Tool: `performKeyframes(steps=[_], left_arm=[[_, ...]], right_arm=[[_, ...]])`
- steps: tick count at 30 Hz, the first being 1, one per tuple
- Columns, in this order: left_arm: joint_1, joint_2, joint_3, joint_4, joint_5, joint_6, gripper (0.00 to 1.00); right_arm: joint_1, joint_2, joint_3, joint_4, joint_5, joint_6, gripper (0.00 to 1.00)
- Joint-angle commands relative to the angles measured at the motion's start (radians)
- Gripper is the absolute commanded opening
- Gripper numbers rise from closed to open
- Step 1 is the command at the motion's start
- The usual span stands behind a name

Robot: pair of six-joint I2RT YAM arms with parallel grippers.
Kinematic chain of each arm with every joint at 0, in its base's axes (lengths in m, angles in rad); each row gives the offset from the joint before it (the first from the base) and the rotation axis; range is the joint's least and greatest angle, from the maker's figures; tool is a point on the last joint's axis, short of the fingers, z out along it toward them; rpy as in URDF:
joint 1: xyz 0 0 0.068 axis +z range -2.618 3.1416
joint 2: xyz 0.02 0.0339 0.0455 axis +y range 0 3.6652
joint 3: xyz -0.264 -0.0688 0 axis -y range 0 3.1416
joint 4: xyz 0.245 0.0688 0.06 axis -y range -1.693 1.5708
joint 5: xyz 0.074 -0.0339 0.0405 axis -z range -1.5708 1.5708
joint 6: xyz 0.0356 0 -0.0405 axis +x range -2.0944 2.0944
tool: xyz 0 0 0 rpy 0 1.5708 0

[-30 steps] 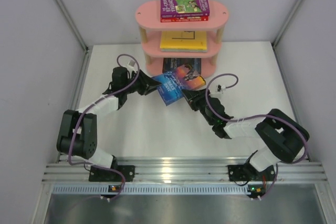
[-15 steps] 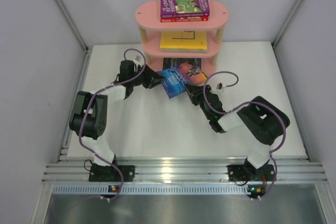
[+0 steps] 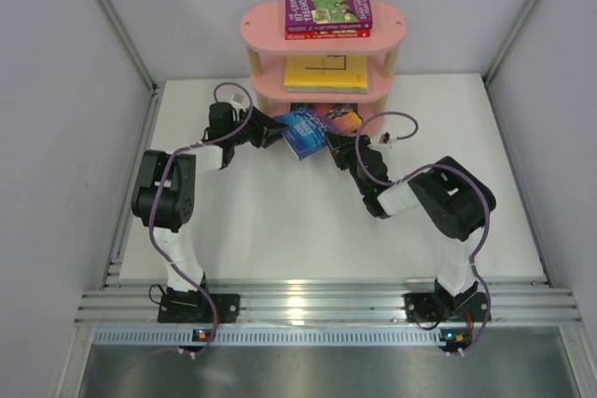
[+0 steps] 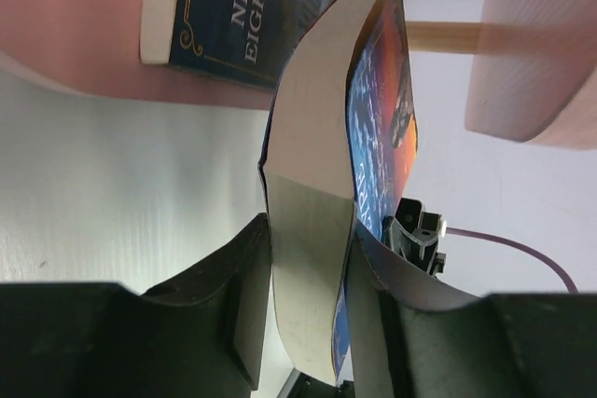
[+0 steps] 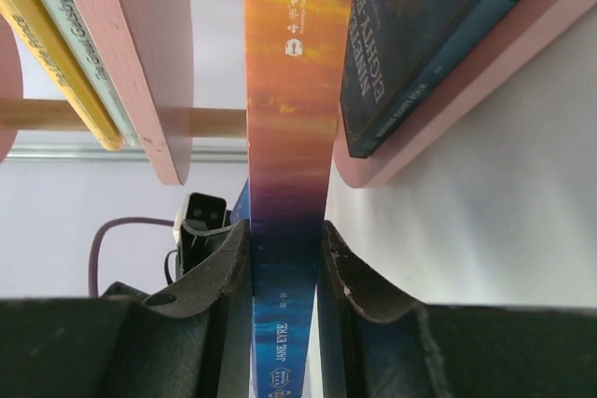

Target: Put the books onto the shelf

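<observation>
The blue book with the orange glow (image 3: 306, 131) hangs between both grippers at the mouth of the pink shelf's (image 3: 256, 20) bottom tier. My left gripper (image 3: 272, 128) is shut on its page edge (image 4: 312, 184), and the cover bows outward. My right gripper (image 3: 336, 150) is shut on its spine (image 5: 287, 90). A dark navy book (image 4: 242, 6) lies on the bottom board, just behind the held book. The yellow book (image 3: 325, 72) sits on the middle tier over a pale grey-green one (image 5: 79, 48). On the top tier the purple book (image 3: 326, 5) lies on the red one (image 3: 322, 34).
Wooden posts (image 5: 93, 116) stand at the shelf's sides, close to both grippers. White walls enclose the white table (image 3: 280, 221) at left, right and back. Purple cables (image 3: 382, 118) loop off both wrists near the shelf front.
Both arms have reached further toward the shelf, carrying the blue book from just in front of the shelf up to the bottom tier's opening. Their elbows have straightened.
</observation>
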Motion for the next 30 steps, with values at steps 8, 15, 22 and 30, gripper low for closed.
performKeyframes(steps=[8,15,22,30], left_arm=[[0.069,-0.056,0.070,-0.014,0.013,0.022,0.53],[0.094,-0.154,0.003,-0.123,0.000,0.082,0.54],[0.103,-0.319,-0.077,-0.246,-0.061,0.139,0.54],[0.126,-0.475,-0.166,-0.436,-0.136,0.217,0.54]], right_arm=[[-0.063,0.038,0.149,0.141,0.116,0.032,0.00],[-0.064,0.115,0.186,0.171,0.165,0.090,0.00],[-0.028,0.127,0.235,0.090,0.266,0.107,0.00],[0.004,0.152,0.310,0.001,0.369,0.124,0.00]])
